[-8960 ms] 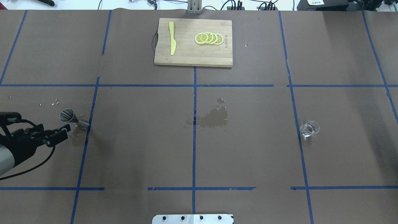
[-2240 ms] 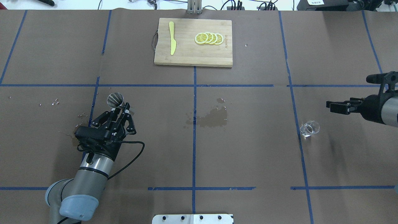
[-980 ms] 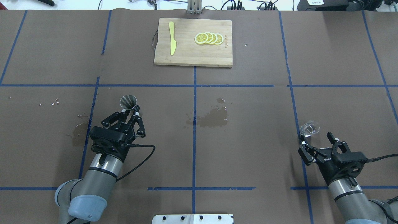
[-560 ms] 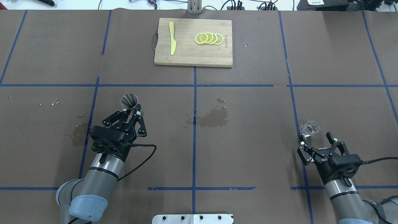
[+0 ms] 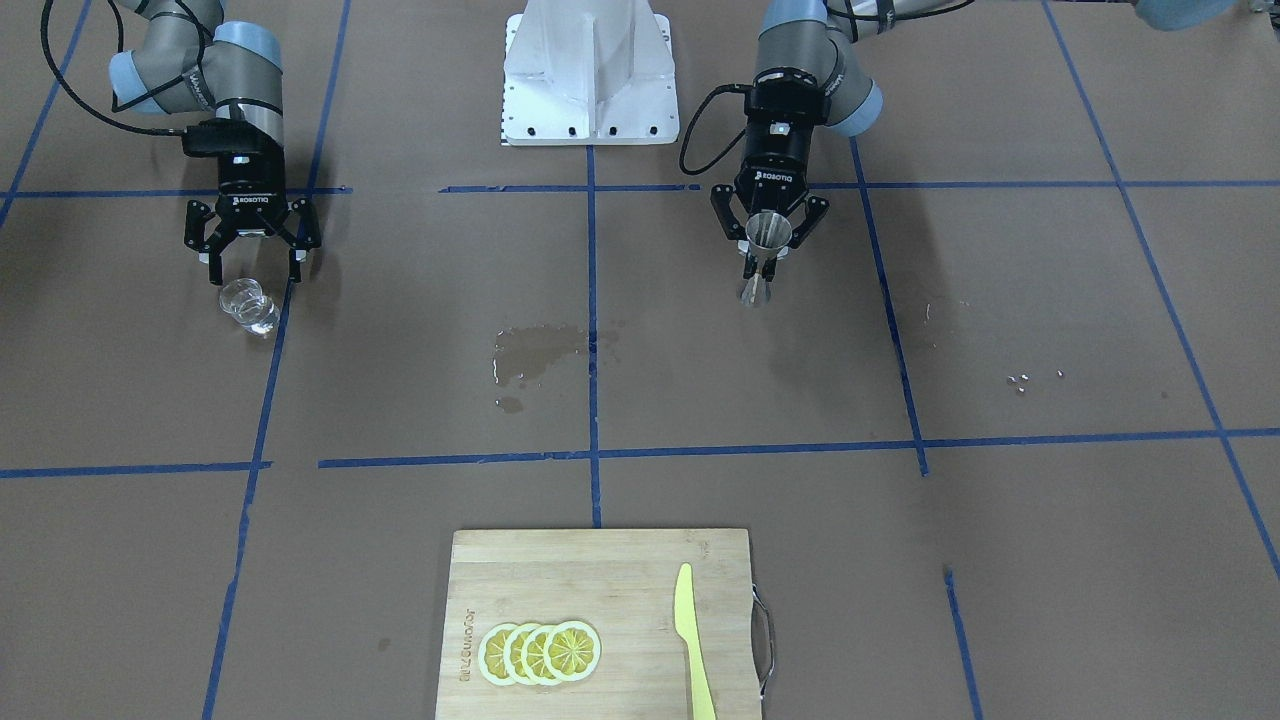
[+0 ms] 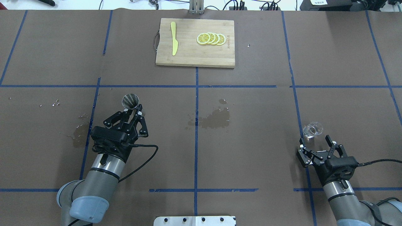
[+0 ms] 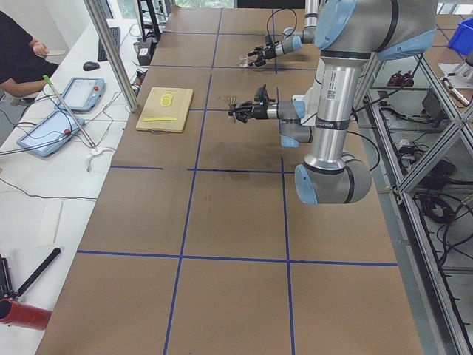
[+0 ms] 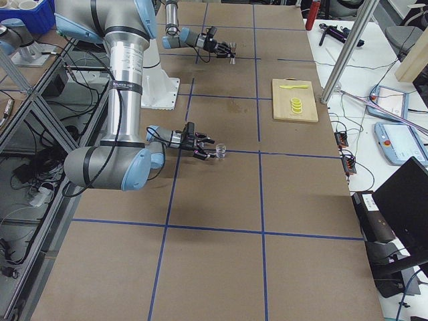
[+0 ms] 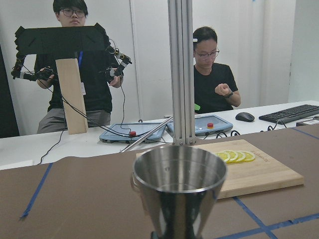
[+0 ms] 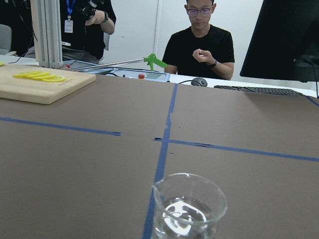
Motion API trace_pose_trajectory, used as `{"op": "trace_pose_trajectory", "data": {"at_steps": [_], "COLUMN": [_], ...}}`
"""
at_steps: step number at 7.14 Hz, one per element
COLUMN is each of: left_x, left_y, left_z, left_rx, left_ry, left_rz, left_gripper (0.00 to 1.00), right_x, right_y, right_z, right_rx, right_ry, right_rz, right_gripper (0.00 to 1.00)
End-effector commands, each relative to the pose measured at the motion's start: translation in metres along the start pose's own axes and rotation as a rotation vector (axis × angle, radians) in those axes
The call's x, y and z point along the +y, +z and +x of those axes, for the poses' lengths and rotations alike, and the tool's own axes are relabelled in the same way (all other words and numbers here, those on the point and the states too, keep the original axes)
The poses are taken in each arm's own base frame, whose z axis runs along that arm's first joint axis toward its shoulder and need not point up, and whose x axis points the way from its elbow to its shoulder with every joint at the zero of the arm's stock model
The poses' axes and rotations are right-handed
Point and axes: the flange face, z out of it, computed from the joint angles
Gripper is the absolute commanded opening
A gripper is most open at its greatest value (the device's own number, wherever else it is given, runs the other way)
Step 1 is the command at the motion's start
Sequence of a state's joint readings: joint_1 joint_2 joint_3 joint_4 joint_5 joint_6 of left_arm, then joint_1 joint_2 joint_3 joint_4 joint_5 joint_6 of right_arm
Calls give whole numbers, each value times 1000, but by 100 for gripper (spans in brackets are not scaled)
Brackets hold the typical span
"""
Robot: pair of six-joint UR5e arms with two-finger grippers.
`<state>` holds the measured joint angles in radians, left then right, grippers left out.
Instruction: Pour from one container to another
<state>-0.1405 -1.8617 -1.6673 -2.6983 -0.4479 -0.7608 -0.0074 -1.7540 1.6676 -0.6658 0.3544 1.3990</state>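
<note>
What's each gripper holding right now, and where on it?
The left gripper is shut on the jigger, apparently at its narrow waist, with the open cone facing up. The right gripper holds nothing: it is open, just short of the glass cup.

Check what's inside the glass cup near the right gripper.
Right wrist view: apparently a little clear liquid low in the glass cup, nothing solid. The frame edge cuts off the cup's base, so the level is unclear.

Across the brown table (image 6: 251,157) blue tape lines (image 6: 141,86) are forming a grid, a grey steel hourglass jigger (image 6: 130,101) is gleaming, and yellow lemon slices (image 6: 211,39) are resting on the pale wooden cutting board (image 6: 191,56).
</note>
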Motion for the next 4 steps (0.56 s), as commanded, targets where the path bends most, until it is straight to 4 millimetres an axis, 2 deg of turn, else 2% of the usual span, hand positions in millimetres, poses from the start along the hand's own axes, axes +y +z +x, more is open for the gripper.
{"op": "trace_pose_trajectory", "data": {"at_steps": [1, 4], "left_x": [0, 0], "left_y": [0, 0], "left_z": [0, -1], "left_rx": [0, -1], "left_ry": [-1, 1], "left_rz": [1, 0], "left_gripper": [0, 0], "right_x": [0, -5], "right_y": [6, 15], "right_z": [4, 8], "right_rx": [9, 25], "right_ry": [-3, 6], "right_rz": [-19, -25], "right_gripper": [100, 98]}}
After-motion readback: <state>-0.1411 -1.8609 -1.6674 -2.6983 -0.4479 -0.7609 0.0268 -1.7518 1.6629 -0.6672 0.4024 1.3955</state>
